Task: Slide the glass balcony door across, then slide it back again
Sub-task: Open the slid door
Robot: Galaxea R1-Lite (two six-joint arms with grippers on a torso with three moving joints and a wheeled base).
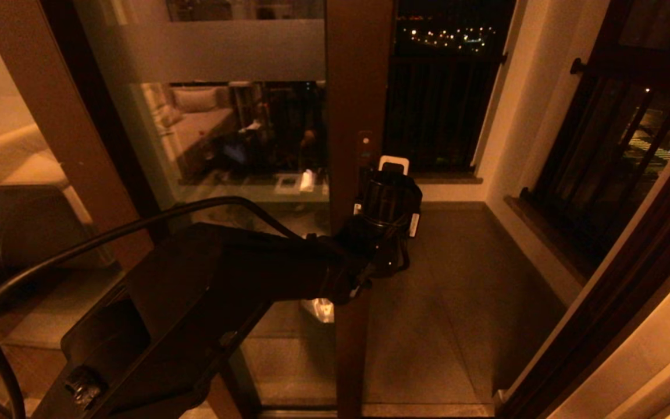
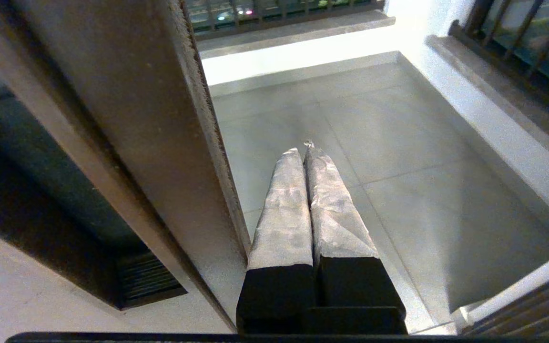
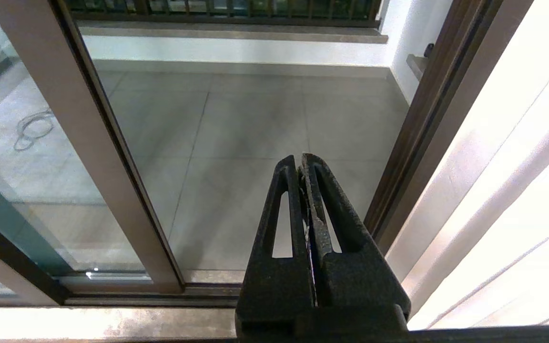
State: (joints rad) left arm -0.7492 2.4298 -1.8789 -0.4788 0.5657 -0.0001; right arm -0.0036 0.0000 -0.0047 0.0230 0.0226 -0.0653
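Observation:
The glass balcony door (image 1: pixel 224 52) has a broad frosted band across its reflective pane, and its dark brown edge post (image 1: pixel 358 87) stands near the middle of the head view. An open gap to the balcony lies to the right of that post. My left arm (image 1: pixel 242 273) reaches across to the post at about handle height. In the left wrist view my left gripper (image 2: pixel 303 150) is shut on nothing, its taped fingers (image 2: pixel 284 214) lying right beside the post's edge (image 2: pixel 160 143). My right gripper (image 3: pixel 299 162) is shut and empty, hanging low inside the doorway.
Grey balcony tiles (image 1: pixel 457 291) fill the gap. Black railings stand at the back (image 1: pixel 439 116) and on the right (image 1: pixel 620 134). The fixed brown jamb (image 3: pixel 412 143) bounds the opening on the right. The floor track (image 3: pixel 160 295) runs along the threshold. A black cable (image 1: pixel 108 233) loops over my left arm.

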